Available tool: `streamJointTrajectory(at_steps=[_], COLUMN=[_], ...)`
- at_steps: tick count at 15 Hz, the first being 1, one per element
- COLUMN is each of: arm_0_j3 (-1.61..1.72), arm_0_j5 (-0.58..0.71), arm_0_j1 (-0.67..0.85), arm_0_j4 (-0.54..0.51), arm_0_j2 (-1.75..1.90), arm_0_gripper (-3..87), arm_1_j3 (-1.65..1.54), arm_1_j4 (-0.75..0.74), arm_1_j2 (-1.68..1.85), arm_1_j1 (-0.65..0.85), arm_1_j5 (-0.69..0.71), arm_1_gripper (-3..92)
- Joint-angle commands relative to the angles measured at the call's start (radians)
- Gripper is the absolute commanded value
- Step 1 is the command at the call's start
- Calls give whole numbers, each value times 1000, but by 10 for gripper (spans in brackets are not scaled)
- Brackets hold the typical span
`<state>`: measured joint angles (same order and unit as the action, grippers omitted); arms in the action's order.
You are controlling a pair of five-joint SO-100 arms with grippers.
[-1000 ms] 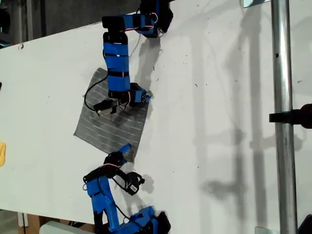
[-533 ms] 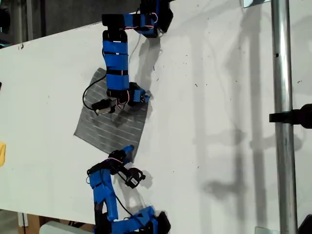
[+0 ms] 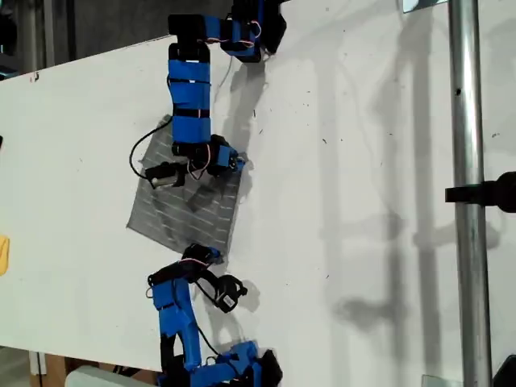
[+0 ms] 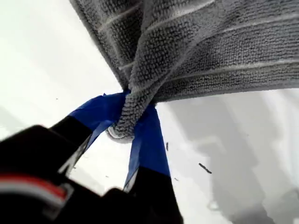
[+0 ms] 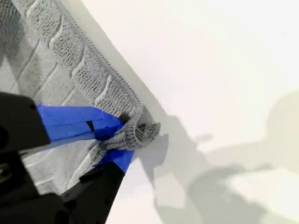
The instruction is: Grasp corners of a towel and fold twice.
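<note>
The grey striped towel (image 3: 189, 211) lies on the white table (image 3: 363, 161), left of centre in the exterior view. My first gripper (image 3: 208, 255) reaches in from the exterior view's bottom and is shut on the towel's lower corner (image 4: 122, 127). That corner is bunched between the blue fingers (image 4: 148, 140), and the towel (image 4: 210, 46) drapes up from it. My second gripper (image 3: 236, 164) comes from the exterior view's top, across the cloth. It is shut on the towel's right corner (image 5: 142, 133), and the towel (image 5: 56, 60) lies flat beneath it.
A small yellow object (image 3: 3, 254) sits at the exterior view's left edge. A metal pole (image 3: 468, 201) with a black clamp (image 3: 488, 193) runs down the exterior view's right. The table's far edge slants across the exterior view's upper left.
The first gripper has moved onto the towel's lower corner and shut on it. The second gripper has drawn slightly up and left in the exterior view. The towel has bunched and shifted a little.
</note>
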<state>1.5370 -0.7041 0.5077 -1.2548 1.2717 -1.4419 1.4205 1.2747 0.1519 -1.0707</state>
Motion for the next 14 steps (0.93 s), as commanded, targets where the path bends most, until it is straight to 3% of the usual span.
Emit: streamJointTrajectory(at_steps=[1, 6, 8, 10, 14], arm_0_j3=[5, 284, 319, 342, 238], arm_0_j5=[-55, -322, -394, -331, -26], arm_0_j1=[-104, -420, -454, -344, -52], arm_0_j4=[-48, -127, -167, -152, -34], arm_0_j2=[179, 595, 675, 704, 581], arm_0_gripper=[-28, -29, -29, -29, -29], arm_1_j3=[14, 184, 279, 163, -101], arm_1_j4=[51, 84, 94, 164, 253], arm_1_j2=[158, 135, 91, 204, 425], arm_1_j1=[-95, -437, -477, -414, -143], arm_1_j5=[-51, -270, -301, -353, -290], arm_1_gripper=[-2, -2, -2, -2, -2])
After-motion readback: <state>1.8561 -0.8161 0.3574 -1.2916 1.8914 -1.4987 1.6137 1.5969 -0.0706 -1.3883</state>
